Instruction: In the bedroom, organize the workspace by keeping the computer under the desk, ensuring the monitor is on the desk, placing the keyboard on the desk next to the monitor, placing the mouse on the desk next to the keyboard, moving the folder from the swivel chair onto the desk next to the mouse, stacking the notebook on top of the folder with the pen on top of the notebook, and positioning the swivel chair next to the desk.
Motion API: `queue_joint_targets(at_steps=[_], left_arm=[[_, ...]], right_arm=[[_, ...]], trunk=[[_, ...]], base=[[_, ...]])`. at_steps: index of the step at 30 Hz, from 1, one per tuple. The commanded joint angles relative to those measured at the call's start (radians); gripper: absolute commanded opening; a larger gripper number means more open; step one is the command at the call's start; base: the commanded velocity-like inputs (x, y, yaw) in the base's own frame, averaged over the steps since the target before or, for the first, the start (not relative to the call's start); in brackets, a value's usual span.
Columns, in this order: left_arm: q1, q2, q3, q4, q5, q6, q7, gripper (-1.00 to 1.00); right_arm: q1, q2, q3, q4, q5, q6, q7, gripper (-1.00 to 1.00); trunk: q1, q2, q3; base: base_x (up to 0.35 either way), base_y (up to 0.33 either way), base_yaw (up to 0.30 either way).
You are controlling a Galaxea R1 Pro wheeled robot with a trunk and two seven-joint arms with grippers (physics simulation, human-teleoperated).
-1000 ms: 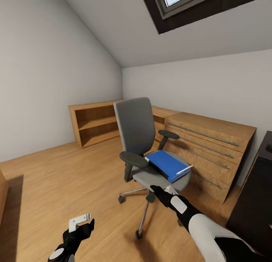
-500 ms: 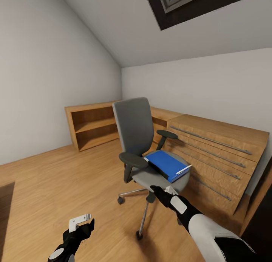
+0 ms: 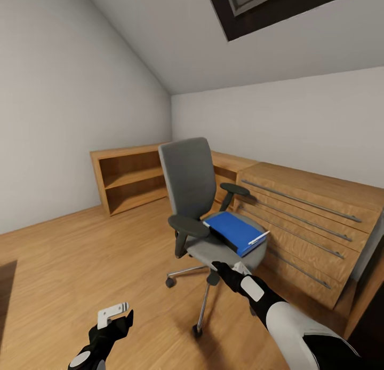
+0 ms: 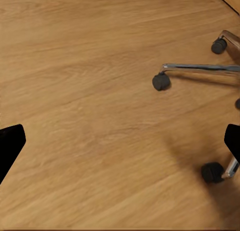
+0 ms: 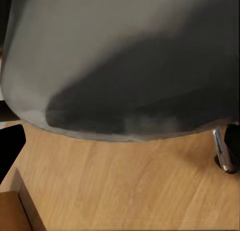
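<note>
The swivel chair (image 3: 190, 178), with grey back and seat and black armrests, stands mid-room on the wood floor. The blue folder (image 3: 232, 230) lies on its seat, and the pale pen (image 3: 259, 238) rests on the folder's near corner. My right gripper (image 3: 220, 268) is open at the seat's front edge; in the right wrist view the right gripper (image 5: 120, 141) has the grey seat (image 5: 120, 56) close in front. Low over the bare floor, left of the chair's star base (image 4: 200, 67), hangs my left gripper (image 3: 120, 319), open (image 4: 120, 143). The desk is a dark sliver (image 3: 373, 332) at the right edge.
A light wooden chest (image 3: 304, 220) with long bar handles stands against the wall just behind and right of the chair. A low open wooden shelf (image 3: 130, 178) sits in the far corner. Open floor (image 3: 80, 263) lies to the left.
The view has advanced into the room: shelf and chest have spread outward and the black desk has slid almost out at the right. Chair and both grippers keep their places in the picture.
</note>
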Motion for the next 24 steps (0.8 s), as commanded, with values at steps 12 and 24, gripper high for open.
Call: queue_joint_targets(at_steps=[12,24], left_arm=[[0.000,-0.001,0.001,0.002,0.010,0.005,0.004,1.00],[0.000,-0.001,0.001,0.004,0.010,0.005,0.004,1.00]], right_arm=[[0.000,0.001,-0.006,-0.001,-0.001,0.005,0.001,1.00],[0.000,0.001,-0.006,-0.001,0.001,0.002,-0.001,1.00]], trunk=[[0.000,0.000,-0.001],[0.000,0.000,-0.001]], base=[[-0.286,0.000,0.000],[-0.332,0.000,0.000]])
